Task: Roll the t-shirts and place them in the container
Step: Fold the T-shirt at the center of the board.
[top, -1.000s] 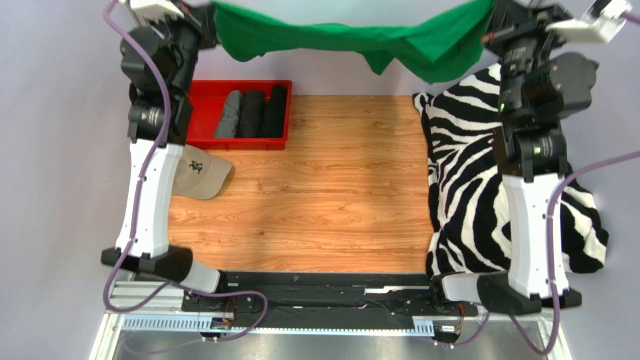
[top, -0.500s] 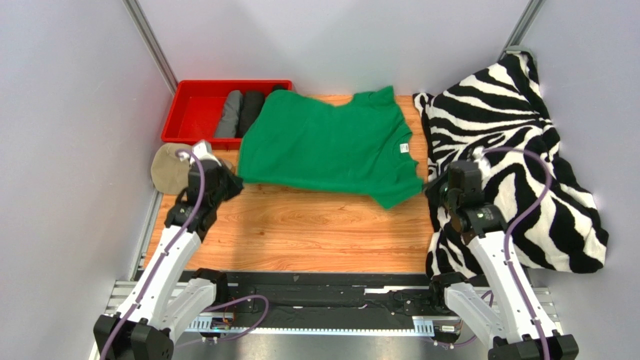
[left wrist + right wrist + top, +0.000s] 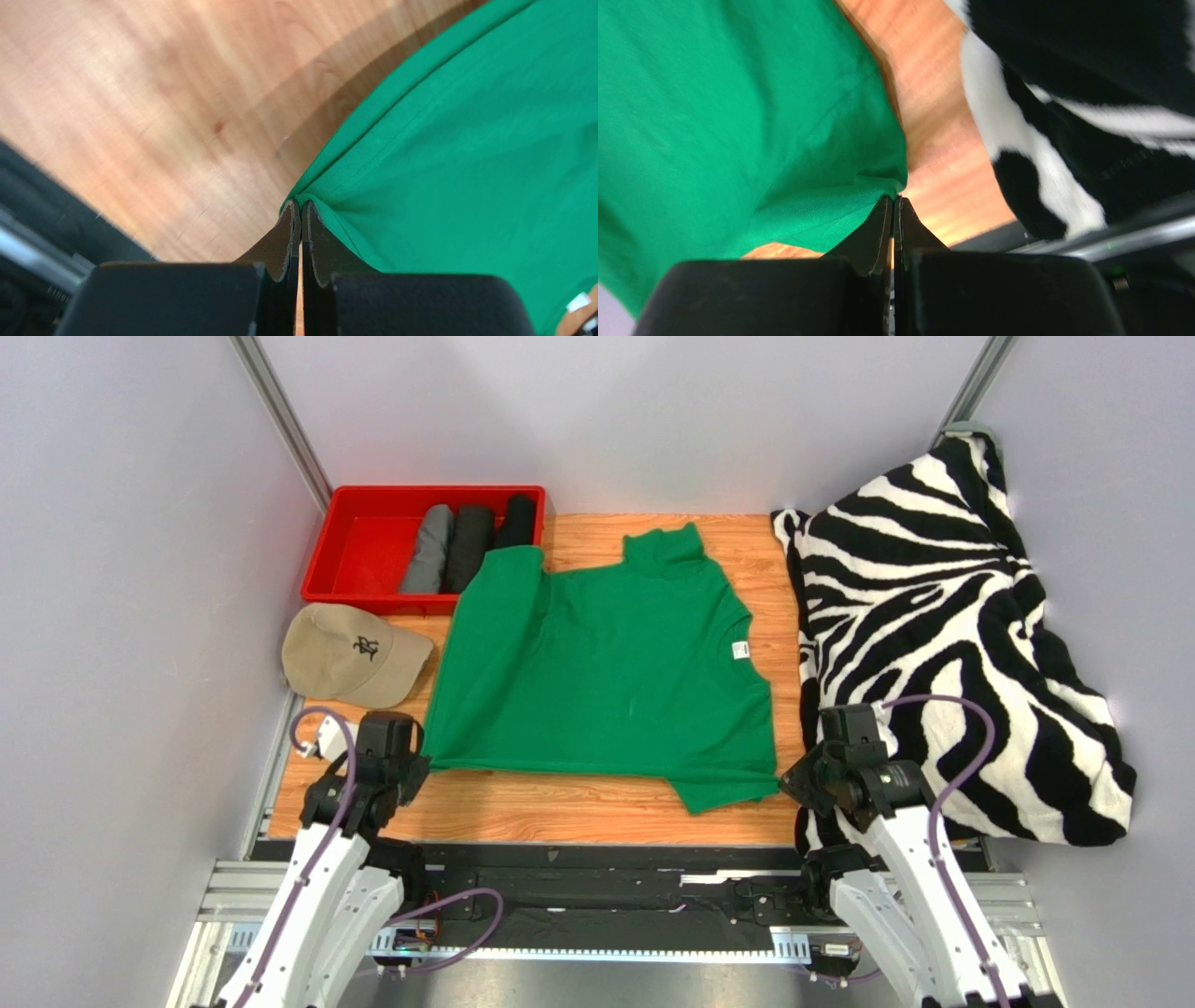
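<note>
The bright green t-shirt (image 3: 603,679) lies spread flat on the wooden table, its white neck label (image 3: 738,650) to the right. My left gripper (image 3: 415,760) is shut on the shirt's near left corner (image 3: 300,203), low at the table. My right gripper (image 3: 786,787) is shut on the shirt's near right corner (image 3: 896,187). Three rolled shirts, grey (image 3: 425,549) and black (image 3: 467,546), lie in the red bin (image 3: 362,525) at the back left; the green shirt's sleeve overlaps the bin's front rim.
A beige cap (image 3: 348,654) lies left of the shirt, in front of the bin. The zebra-striped blanket (image 3: 954,630) fills the right side, close beside my right gripper (image 3: 1081,126). The table's front edge and black rail (image 3: 603,857) run just on the near side of both grippers.
Both grippers came down from the back and drew the green shirt toward the near edge. It hung stretched in the air and now lies flat on the table.
</note>
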### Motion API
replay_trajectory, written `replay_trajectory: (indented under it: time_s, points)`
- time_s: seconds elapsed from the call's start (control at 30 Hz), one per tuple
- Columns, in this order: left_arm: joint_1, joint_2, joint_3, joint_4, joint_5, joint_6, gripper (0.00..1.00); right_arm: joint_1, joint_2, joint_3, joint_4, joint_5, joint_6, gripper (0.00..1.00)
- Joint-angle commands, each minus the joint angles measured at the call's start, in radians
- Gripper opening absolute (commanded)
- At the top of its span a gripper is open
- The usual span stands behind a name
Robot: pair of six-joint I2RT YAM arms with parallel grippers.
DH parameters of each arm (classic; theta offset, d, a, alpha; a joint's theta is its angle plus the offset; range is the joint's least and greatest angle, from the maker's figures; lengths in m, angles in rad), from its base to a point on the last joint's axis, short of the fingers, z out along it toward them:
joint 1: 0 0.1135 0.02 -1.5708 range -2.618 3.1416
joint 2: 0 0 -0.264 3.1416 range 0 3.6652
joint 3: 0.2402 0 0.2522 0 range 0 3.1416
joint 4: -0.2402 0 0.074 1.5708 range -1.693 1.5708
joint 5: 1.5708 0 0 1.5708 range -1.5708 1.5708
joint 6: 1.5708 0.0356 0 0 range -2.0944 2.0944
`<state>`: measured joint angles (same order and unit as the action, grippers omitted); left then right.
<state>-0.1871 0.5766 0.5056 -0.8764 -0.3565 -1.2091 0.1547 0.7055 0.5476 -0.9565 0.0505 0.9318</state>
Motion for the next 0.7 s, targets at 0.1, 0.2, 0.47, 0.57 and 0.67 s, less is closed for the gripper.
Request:
replay_trajectory:
  time_s: [0.1,0.2,0.47,0.57,0.67]
  points:
    - [0.006,-0.226,-0.009,-0.236,-0.064,-0.136,0.0,-0.003,-0.211,0.127,-0.307,0.055,0.105,0.0]
    - [0.006,-0.264,-0.01,-0.236,-0.047,-0.129,0.0,-0.003,-0.274,0.17,-0.379,0.061,0.107,0.0]
    - [0.006,-0.169,0.017,-0.074,0.024,0.048,0.0,-0.003,-0.256,0.207,-0.269,0.036,0.032,0.0]
    - [0.006,-0.061,0.024,0.023,0.071,0.134,0.0,-0.001,-0.112,0.202,-0.157,-0.007,-0.013,0.0]
    - [0.003,0.058,0.033,0.082,0.094,0.18,0.0,0.003,0.032,0.206,-0.062,-0.023,-0.03,0.0]
